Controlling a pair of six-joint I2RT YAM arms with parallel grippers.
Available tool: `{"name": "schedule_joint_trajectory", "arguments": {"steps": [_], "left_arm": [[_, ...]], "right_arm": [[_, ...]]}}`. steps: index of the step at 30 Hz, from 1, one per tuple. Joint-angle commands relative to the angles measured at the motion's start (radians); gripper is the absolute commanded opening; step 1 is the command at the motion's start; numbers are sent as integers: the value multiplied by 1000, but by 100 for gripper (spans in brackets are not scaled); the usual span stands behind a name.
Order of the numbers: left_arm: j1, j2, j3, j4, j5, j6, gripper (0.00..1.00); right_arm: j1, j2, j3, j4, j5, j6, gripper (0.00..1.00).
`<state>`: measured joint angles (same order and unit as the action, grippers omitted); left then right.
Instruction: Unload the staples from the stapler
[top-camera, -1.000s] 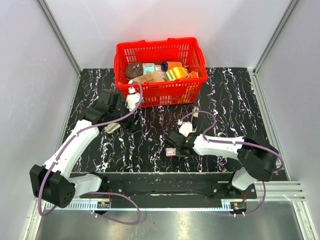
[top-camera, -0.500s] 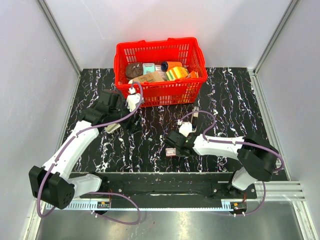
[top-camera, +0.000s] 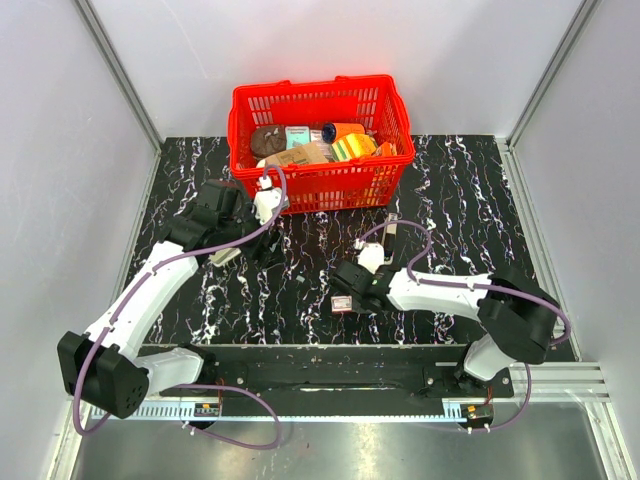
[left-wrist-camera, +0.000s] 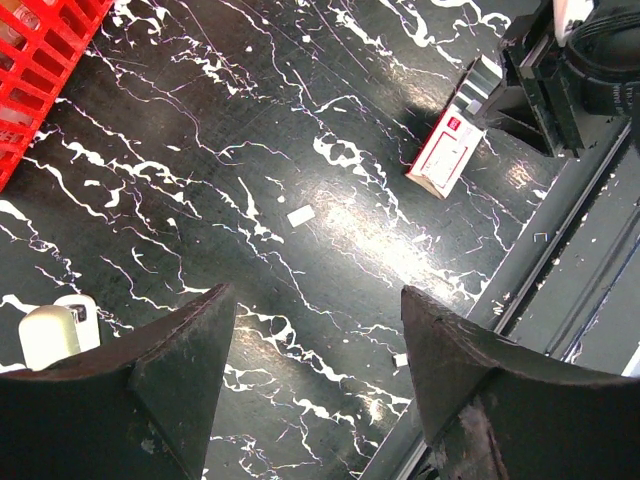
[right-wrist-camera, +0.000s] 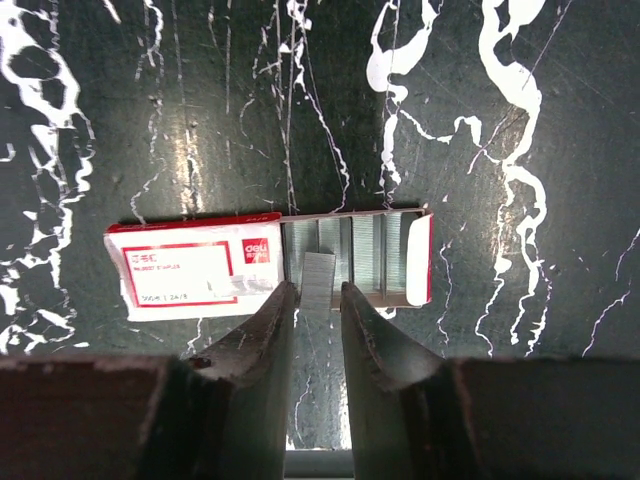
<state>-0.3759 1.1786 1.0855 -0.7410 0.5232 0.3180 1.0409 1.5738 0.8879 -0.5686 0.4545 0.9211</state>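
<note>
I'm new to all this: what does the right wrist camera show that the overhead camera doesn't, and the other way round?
Only the right wrist view: the red-and-white box with its tray slid out, rows of staples in it, and a short staple strip at the right gripper fingertips. Only the overhead view: the red basket of goods, the left arm and right arm whole. Both: the box and the black marbled table.

Robotics lab test cell. Plain white walls (top-camera: 330, 40) joined by aluminium posts (top-camera: 118, 72) enclose a black, white-veined counter (top-camera: 470, 190). A white left arm (top-camera: 150, 285) and right arm (top-camera: 440, 292), trailing purple cables, are bolted at the near edge by a metal rail (top-camera: 330, 412). A red basket (top-camera: 310, 88) of goods stands at the far side.
</note>
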Motion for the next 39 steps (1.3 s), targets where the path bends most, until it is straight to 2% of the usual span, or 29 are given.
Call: {"name": "schedule_joint_trajectory", "arguments": {"steps": [1,4,11,19,27,39], "left_arm": [[-6,-28,-7,15,24,12,71],[-6,-33,-6,12,18,15,71],[-6,-28,2,8,23,16,71],[-6,-23,8,-1,18,26,71],[-6,-28,5,-1,14,23,70],[-6,-43,-7,-1,11,30,70]], "right_arm": [[10,-87,13,4,38,5,30],[10,-139,-9,-2,36,12,27],[10,-198,-70,12,0,15,1],[11,-202,-125,68,-76,13,0],[8,-127,-76,70,-76,-44,0],[10,-103,-61,85,-51,-67,0]]}}
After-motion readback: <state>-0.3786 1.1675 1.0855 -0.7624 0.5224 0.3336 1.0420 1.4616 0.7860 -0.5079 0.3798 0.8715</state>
